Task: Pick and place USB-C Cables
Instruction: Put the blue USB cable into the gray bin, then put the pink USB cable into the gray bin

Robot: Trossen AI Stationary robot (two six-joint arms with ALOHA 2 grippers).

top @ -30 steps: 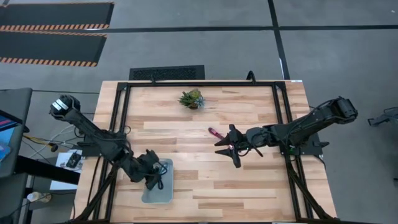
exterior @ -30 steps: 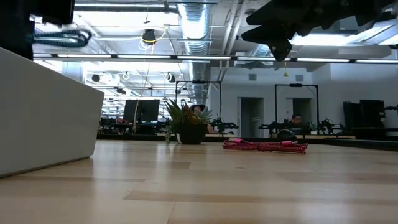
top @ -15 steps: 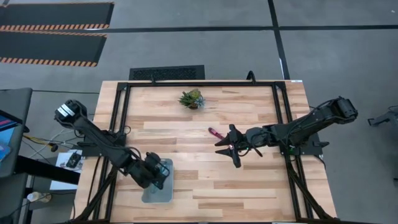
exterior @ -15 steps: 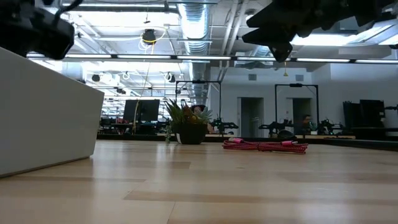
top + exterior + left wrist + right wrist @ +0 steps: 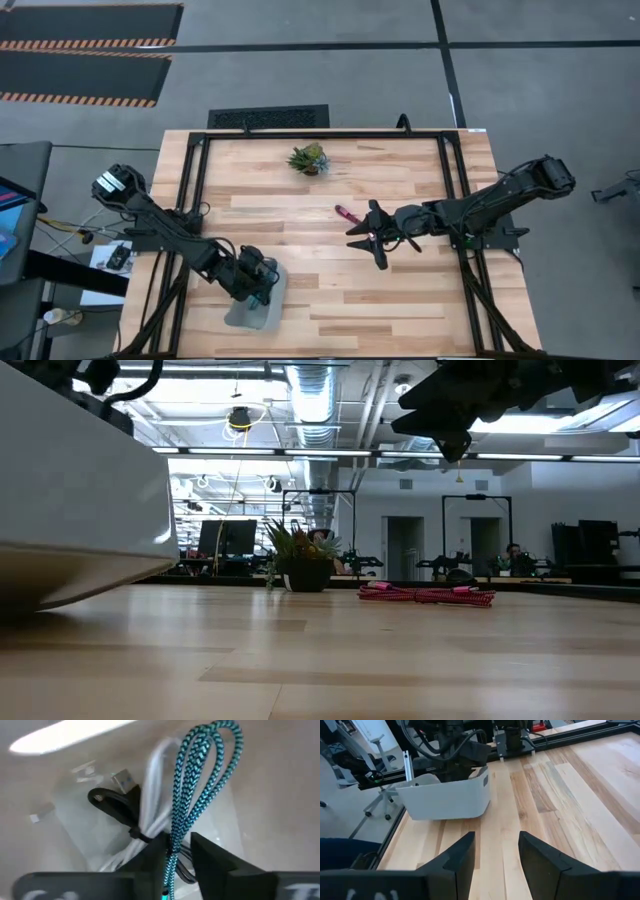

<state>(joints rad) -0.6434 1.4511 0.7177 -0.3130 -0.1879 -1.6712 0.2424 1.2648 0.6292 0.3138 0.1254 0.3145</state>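
My left gripper (image 5: 258,283) reaches into the white bin (image 5: 240,318) near the table's near left, opening around the teal cable (image 5: 200,780). A white-grey cable (image 5: 152,795) with a dark tie lies on the bin's floor beside it. In the low view the bin (image 5: 80,490) sits tipped, its underside partly off the wood. The magenta cable (image 5: 345,213) lies flat on the table's middle, also seen in the low view (image 5: 425,595). My right gripper (image 5: 368,236) hovers open just near-right of it, above the table. My left gripper is letting go of the teal cable's bundled strands (image 5: 174,840) between its two fingers, close to one end of the coil. The long loops reach out beyond the fingertips over the bin's floor, next to the white-grey cable. Whether the gripper also touches the bin's wall I cannot tell.
A small potted plant (image 5: 308,158) stands near the far edge. A black frame (image 5: 200,190) runs along the table's sides. Bare wood lies between the bin (image 5: 445,800) and my right gripper (image 5: 495,855).
My left gripper has moved down into the bin. The bin has shifted toward the near edge and tipped, one side rising off the wood. My right arm has kept still.
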